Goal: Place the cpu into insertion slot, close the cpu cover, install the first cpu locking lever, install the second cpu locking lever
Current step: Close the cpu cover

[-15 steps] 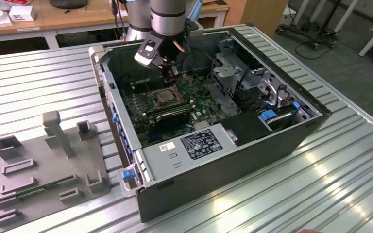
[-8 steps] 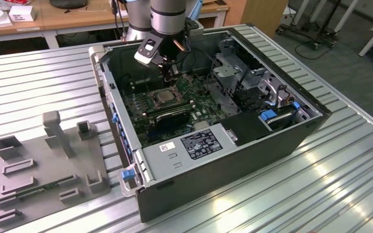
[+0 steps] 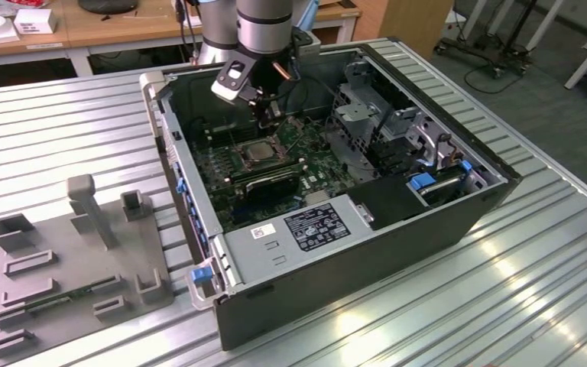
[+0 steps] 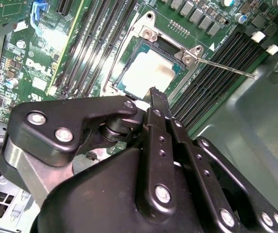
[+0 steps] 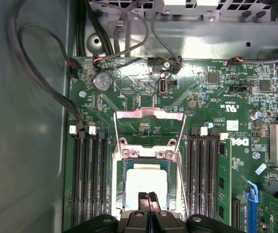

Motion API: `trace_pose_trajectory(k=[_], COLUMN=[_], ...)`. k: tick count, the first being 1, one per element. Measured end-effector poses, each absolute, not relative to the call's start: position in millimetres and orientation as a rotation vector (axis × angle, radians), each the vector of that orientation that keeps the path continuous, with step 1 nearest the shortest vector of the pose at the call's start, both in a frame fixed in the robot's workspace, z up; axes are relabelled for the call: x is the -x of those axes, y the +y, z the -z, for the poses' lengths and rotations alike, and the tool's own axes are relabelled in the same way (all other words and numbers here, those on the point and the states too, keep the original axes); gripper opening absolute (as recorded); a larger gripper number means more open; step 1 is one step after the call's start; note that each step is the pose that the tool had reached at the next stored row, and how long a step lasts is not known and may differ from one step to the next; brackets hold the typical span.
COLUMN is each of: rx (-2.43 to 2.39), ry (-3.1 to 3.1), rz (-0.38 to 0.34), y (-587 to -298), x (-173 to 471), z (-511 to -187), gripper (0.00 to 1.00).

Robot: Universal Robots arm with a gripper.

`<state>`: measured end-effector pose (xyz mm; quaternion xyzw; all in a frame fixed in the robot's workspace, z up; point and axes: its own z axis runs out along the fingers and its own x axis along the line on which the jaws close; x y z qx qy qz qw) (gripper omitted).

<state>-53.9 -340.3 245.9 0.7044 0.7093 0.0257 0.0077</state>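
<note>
**Closed gripper over the seated cpu, cover open**

Exterior view, from its left: a grey moulded fixture tray (image 3: 79,267) lies on the ribbed metal table (image 3: 538,290). Beside it the open black computer case (image 3: 375,252) holds a green motherboard (image 3: 222,172), partly hidden behind the silver power supply (image 3: 345,229). My gripper (image 3: 265,113) hangs inside the case, above the insertion slot (image 3: 256,155). In the first wrist view, black memory slots (image 5: 90,179) flank that slot, and the cpu (image 5: 146,180), its flat metal top glaring white, sits in it. The cpu cover (image 5: 150,114), a thin metal frame, stands swung open. My fingertips (image 5: 143,198) are pressed together, gripping nothing; my linkage (image 5: 129,224) cuts off the cpu's near edge. In the second wrist view a thin lever rod (image 4: 226,67) juts over the memory slots.
</note>
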Motion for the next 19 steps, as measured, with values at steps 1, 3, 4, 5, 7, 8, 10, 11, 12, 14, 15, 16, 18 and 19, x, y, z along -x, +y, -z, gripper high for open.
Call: trace_pose_trajectory(k=[1, 3, 4, 5, 7, 8, 10, 11, 12, 14, 15, 16, 18, 19], rx=[-2.202, -2.202, -2.202, -2.202, -2.202, -2.202, -2.202, -2.202, -2.202, -2.202, -2.202, -2.202, -2.202, -2.202], ry=[2.218, 2.218, 2.218, 2.218, 2.217, 2.217, 2.217, 2.217, 2.217, 2.217, 2.217, 2.217, 2.217, 2.218], rz=[-0.08, -0.08, -0.081, -0.08, -0.08, -0.08, -0.08, -0.08, -0.08, -0.08, -0.08, -0.08, -0.081, -0.081], y=[-340.3, -340.3, -340.3, -340.3, -340.3, -340.3, -340.3, -340.3, -340.3, -340.3, -340.3, -340.3, -340.3, -340.3], x=[53.9, 53.9, 53.8, 53.9, 53.9, 53.9, 53.9, 53.9, 53.9, 53.9, 53.9, 53.9, 53.9, 53.9], z=[-246.4, -247.2, -247.3, -248.0, -249.0, -249.2, -249.5, -249.8, -250.0, -250.7, -251.0, -251.4, -251.7, -251.7], gripper=[0.11, 0.11, 0.11, 0.11, 0.11, 0.11, 0.11, 0.11, 0.11, 0.11, 0.11, 0.11, 0.11, 0.11])
